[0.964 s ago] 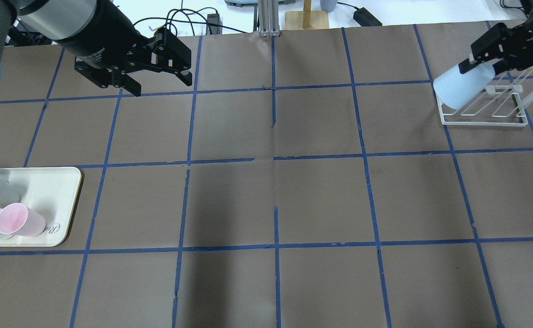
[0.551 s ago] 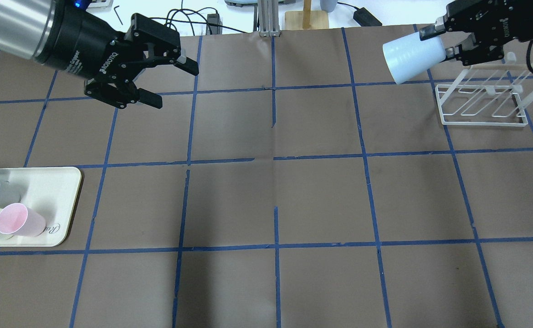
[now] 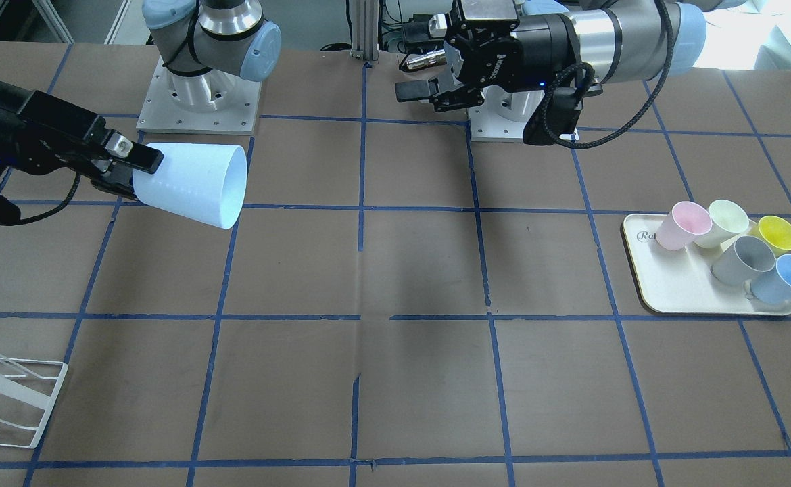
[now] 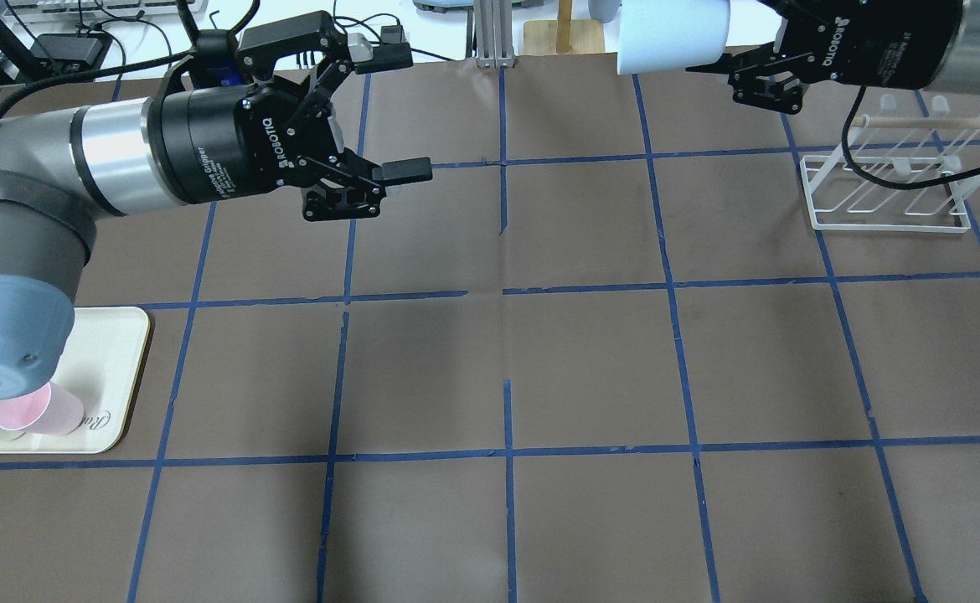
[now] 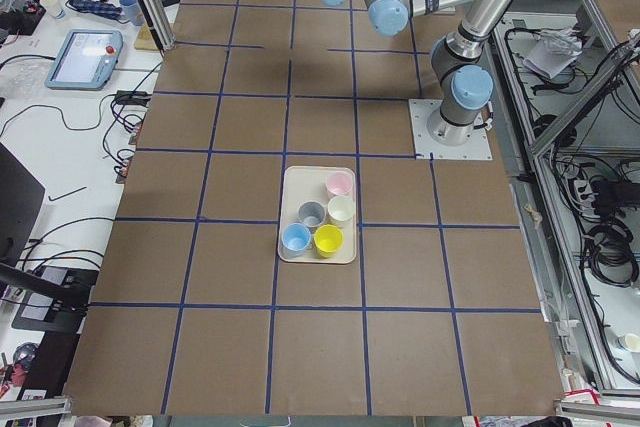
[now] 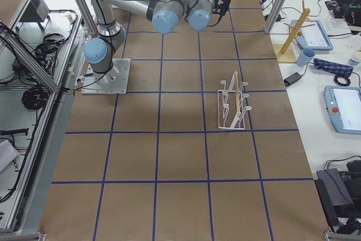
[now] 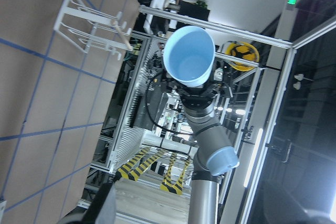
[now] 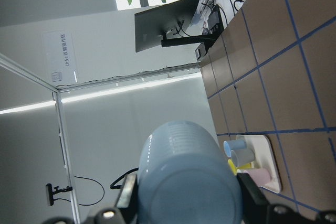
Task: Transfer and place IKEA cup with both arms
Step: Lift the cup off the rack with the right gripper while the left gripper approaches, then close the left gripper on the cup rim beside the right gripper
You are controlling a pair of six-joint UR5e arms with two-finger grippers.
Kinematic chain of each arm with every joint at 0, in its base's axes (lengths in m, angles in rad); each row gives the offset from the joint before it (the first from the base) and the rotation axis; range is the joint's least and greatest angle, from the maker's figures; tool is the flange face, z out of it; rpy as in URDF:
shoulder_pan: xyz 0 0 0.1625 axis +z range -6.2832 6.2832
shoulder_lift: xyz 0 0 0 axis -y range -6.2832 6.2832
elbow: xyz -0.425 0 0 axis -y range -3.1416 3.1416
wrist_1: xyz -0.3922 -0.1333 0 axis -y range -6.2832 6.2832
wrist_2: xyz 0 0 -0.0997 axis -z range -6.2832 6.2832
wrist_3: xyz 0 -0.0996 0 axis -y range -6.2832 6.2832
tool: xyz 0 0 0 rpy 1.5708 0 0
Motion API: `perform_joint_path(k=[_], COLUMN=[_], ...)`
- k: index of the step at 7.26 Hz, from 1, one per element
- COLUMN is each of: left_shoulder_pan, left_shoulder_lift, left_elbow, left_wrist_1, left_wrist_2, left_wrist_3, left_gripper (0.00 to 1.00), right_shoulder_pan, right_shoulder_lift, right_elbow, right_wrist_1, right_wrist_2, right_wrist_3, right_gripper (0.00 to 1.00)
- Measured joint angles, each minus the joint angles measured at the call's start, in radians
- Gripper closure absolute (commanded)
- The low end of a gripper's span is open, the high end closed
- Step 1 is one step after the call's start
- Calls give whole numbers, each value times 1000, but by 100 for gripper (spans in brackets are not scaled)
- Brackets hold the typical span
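Note:
The pale light-blue IKEA cup (image 3: 193, 184) lies sideways in the air, held by its base in my right gripper (image 3: 130, 170), rim pointing toward the table's middle. In the overhead view the cup (image 4: 673, 38) is at the far edge, right of centre, with the right gripper (image 4: 735, 48) shut on it. My left gripper (image 4: 410, 113) is open and empty, left of centre, its jaws facing the cup across a gap; it also shows in the front view (image 3: 414, 76). The left wrist view looks into the cup's open mouth (image 7: 189, 56). The right wrist view shows its base (image 8: 184, 179).
A cream tray (image 3: 645, 287) on the robot's left holds pink (image 3: 683, 225), cream, yellow, grey (image 3: 744, 260) and a twin blue cup (image 3: 784, 279). A white wire rack (image 4: 884, 197) stands at the far right, below the right arm. Brown paper with a blue tape grid covers the table.
My right gripper lifted the cup off the rack and carried it left, toward the middle. My left gripper swung right toward the middle and turned its open jaws to face the cup.

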Motion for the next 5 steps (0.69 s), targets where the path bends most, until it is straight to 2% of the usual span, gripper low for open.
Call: perform_joint_path(k=[2, 4, 5], left_shoulder_pan=[-32, -36, -39], left_shoulder_lift=[-52, -132, -168], left_elbow=[41, 150, 173], left_wrist_1=[65, 115, 195], left_wrist_2=[-51, -15, 26], left_wrist_3=[-23, -16, -21], left_gripper=[0, 0, 0], right_shoulder_pan=[46, 86, 100], right_shoulder_lift=[-64, -97, -103], right_elbow=[80, 103, 104], right_wrist_1=[2, 3, 3], right_wrist_2=[44, 51, 52], right_wrist_3=[7, 16, 18], right_gripper=[72, 72, 72])
